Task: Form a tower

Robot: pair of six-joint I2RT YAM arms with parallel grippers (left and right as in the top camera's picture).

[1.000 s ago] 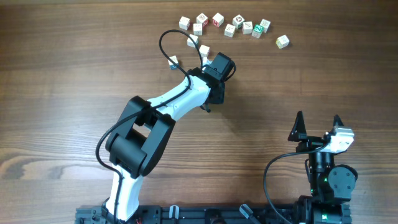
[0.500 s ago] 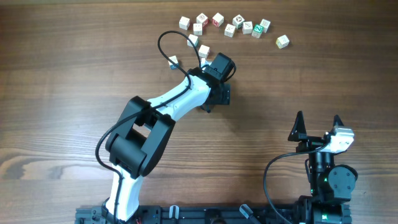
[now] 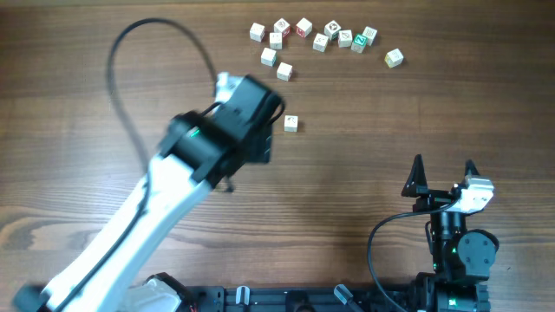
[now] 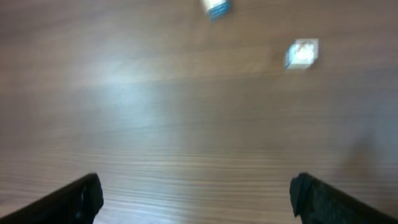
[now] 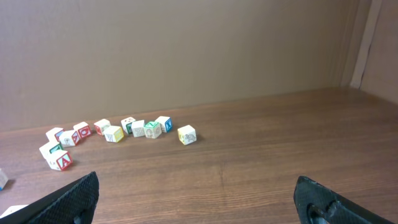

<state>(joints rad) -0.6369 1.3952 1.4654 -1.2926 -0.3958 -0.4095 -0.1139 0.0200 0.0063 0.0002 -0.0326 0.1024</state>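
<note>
The tower [image 3: 290,124] shows from above only as one whitish square top, standing alone on the table. Its height cannot be told from here. It appears blurred at the upper right of the left wrist view [image 4: 303,53]. My left gripper [image 3: 260,147] hangs to its left, apart from it. It is open [image 4: 196,193], with only bare wood between the fingers. My right gripper [image 3: 443,169] rests near the front right. It too is open [image 5: 196,193] and holds nothing.
Several loose cubes [image 3: 320,36] lie scattered along the far edge, with one yellowish cube [image 3: 394,58] off to their right. In the right wrist view the same loose cubes [image 5: 112,132] form a row. A blue-marked cube [image 4: 216,7] sits beyond the left gripper.
The left gripper opened over the spot where the tower stands. The arm then swung back to the left and rose, uncovering the tower. The right arm has not moved.
</note>
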